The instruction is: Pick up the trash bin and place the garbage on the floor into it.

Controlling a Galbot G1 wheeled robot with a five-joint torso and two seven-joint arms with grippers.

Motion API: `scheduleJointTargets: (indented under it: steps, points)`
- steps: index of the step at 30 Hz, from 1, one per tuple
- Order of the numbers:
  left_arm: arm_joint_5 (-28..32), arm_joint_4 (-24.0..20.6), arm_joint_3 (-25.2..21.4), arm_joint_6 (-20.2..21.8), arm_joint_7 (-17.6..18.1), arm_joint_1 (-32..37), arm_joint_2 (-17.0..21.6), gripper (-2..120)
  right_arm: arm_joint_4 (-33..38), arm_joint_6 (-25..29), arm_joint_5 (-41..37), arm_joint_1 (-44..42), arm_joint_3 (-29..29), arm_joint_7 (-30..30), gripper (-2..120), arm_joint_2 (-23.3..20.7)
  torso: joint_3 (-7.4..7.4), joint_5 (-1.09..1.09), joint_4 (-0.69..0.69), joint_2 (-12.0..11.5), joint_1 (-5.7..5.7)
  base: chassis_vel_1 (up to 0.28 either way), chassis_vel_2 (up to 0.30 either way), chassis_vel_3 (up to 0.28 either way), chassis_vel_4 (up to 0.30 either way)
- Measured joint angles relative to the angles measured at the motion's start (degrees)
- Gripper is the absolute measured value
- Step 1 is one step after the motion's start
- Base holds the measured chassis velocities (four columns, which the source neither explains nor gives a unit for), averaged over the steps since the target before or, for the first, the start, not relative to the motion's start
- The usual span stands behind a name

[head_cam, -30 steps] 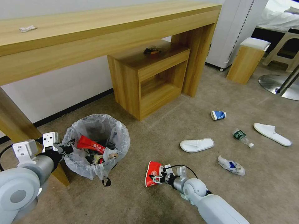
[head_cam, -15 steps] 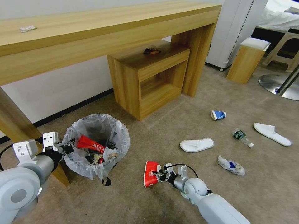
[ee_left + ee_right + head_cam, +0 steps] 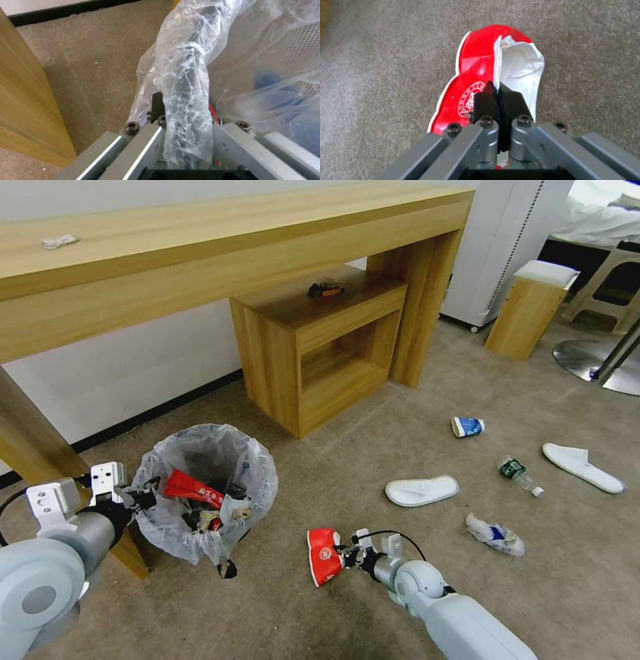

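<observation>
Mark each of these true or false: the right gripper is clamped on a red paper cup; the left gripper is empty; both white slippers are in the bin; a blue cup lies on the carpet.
1. The right gripper is clamped on a red paper cup. True.
2. The left gripper is empty. False: it is shut on the bagged rim of the trash bin.
3. Both white slippers are in the bin. False: one slipper and the other slipper lie on the floor.
4. A blue cup lies on the carpet. True.

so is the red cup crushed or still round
Crushed: the red cup is flattened, its white inside folded open, pinched in the right gripper.
</observation>
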State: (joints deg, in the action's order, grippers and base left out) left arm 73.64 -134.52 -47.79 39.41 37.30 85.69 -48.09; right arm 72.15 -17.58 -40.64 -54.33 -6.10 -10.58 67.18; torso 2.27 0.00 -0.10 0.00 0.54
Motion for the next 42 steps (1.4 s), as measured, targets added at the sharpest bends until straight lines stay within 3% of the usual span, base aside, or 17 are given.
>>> scheduleJointTargets:
  steps: [8,12,16,22,32,42]
  points:
    - [0.0,0.3,0.3,0.0,-0.1,-0.2,0.1,0,3.3,4.1,-0.9,-0.1,1.7,-0.5,0,-1.2,0.00,0.01,0.01,0.0,0.00,0.000,0.000,0.000,0.000]
    - [0.0,0.5,0.5,0.0,-0.2,-0.4,0.1,0,6.9,5.5,-2.2,-0.2,3.2,-1.1,0,-3.7,0.00,0.01,0.00,0.0,0.00,0.000,0.000,0.000,0.000]
    - [0.2,0.3,1.1,0.0,-0.1,-0.5,0.4,0,13.0,10.6,-4.7,-0.3,6.9,-4.3,0,-9.3,0.00,0.00,0.00,0.0,0.00,0.000,0.000,0.000,0.000]
    - [0.6,-0.2,1.8,0.1,0.1,-0.6,0.6,0,19.1,14.8,-6.0,-1.0,10.3,-8.0,0,-11.9,0.00,0.00,-0.01,0.0,0.00,0.000,0.000,0.000,0.000]
    - [1.0,-2.3,3.8,0.4,0.4,0.2,0.8,0,27.8,21.5,-10.6,0.7,12.6,-13.1,0,-12.2,-0.01,0.00,0.00,0.0,0.00,0.000,0.000,0.000,0.000]
    - [2.2,-3.6,5.6,0.5,-0.4,0.7,1.7,0,30.8,27.4,-16.7,5.4,8.9,-21.4,0,-11.6,-0.01,0.00,0.00,0.0,0.00,0.000,0.000,0.000,0.000]
